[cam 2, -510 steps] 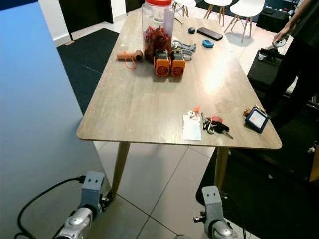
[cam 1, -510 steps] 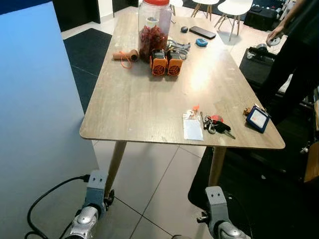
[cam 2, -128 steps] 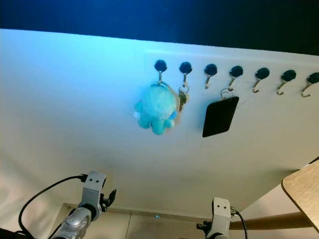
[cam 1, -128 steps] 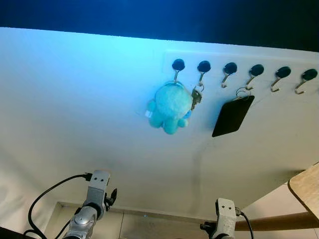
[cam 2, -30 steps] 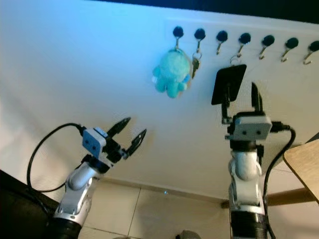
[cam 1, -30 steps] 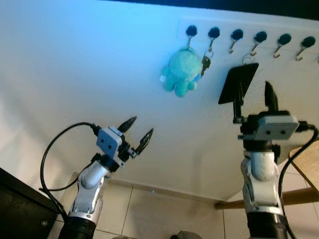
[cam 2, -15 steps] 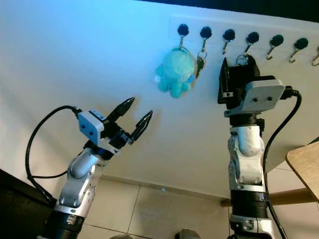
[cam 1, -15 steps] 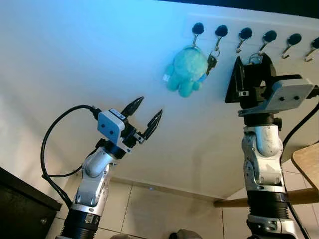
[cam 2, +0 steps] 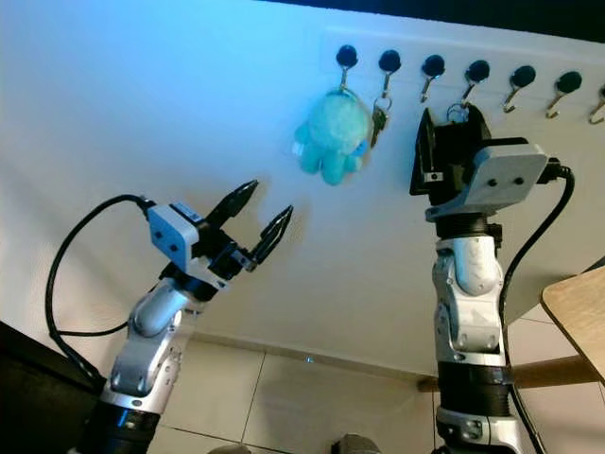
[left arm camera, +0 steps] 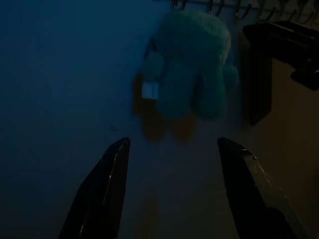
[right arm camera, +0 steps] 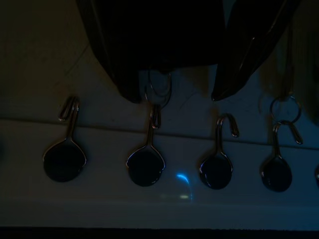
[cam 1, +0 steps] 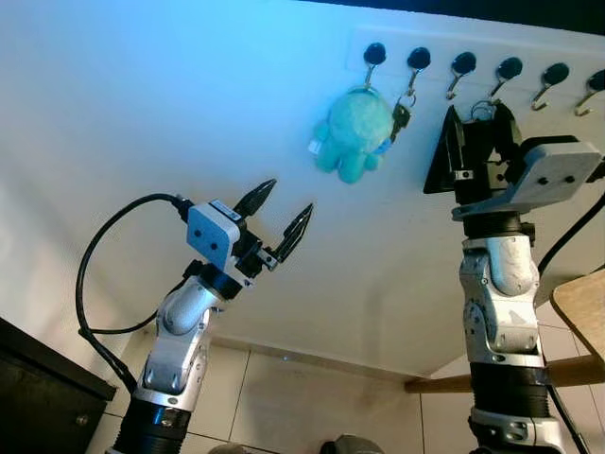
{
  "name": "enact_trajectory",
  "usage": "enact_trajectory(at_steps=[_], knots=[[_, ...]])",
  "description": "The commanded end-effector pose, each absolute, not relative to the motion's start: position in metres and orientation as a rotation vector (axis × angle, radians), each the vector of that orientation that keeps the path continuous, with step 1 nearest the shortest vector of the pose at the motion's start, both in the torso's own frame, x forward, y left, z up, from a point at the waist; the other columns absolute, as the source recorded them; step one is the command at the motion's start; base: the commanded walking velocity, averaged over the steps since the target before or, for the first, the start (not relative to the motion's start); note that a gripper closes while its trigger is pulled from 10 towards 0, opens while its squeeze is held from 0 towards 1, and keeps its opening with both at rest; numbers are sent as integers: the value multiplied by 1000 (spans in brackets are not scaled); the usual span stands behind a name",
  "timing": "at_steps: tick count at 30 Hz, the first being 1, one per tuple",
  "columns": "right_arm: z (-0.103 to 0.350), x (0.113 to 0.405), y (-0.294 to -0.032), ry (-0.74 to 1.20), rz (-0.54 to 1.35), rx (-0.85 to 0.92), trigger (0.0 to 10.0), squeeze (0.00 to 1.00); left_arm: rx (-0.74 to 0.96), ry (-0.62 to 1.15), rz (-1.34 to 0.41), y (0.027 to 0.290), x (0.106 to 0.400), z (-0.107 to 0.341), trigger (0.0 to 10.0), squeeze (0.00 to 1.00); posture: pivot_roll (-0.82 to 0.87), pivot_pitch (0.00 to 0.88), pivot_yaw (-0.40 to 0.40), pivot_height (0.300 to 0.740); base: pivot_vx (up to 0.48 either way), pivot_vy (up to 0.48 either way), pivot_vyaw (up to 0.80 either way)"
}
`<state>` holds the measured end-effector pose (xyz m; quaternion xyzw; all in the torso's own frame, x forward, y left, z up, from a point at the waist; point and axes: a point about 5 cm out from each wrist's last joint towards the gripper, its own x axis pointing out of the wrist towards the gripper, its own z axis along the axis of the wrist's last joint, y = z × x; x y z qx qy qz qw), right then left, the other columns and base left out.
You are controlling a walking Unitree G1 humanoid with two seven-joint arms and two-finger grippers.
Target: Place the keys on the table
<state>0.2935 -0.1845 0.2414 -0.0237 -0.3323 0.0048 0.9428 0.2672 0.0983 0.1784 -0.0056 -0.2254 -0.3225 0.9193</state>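
— What do we see from the left eye?

— We face a white wall with a row of black-knobbed hooks near its top, pale floor tiles below, and a corner of the wooden counter at the right edge. A teal plush toy hangs from the first hook, and the keys hang just beside it on the second. Our left hand is raised below the plush, fingers spread and grasping nothing. Our right hand is up at the hooks, in front of a black tag.

— And the right eye?

— The same scene, slightly shifted.

— The left wrist?

— It is dark, yet we make out the plush between the parted fingers, well apart from them.

— The right wrist?

— We see the hooks close up: two dark fingertips stand apart on either side of a wire ring on one hook, unclenched. We cannot tell whether they touch the ring.
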Motion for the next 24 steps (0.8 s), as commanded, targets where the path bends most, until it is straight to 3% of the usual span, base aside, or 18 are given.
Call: enact_trajectory(at_steps=[1,2,24], knots=[[240,291,-184,-667,8,-37,9294,0,-20,-462,-671,96,264,179,10000,0,24,106,-32,740,0,0,0],[239,290,-184,-666,7,-35,10000,0,-20,-461,-672,96,264,179,10000,0,24,106,-31,740,0,0,0],[240,289,-181,-653,-55,-78,10000,0,-18,-449,-676,95,265,182,10000,0,24,107,-29,740,0,0,0]])
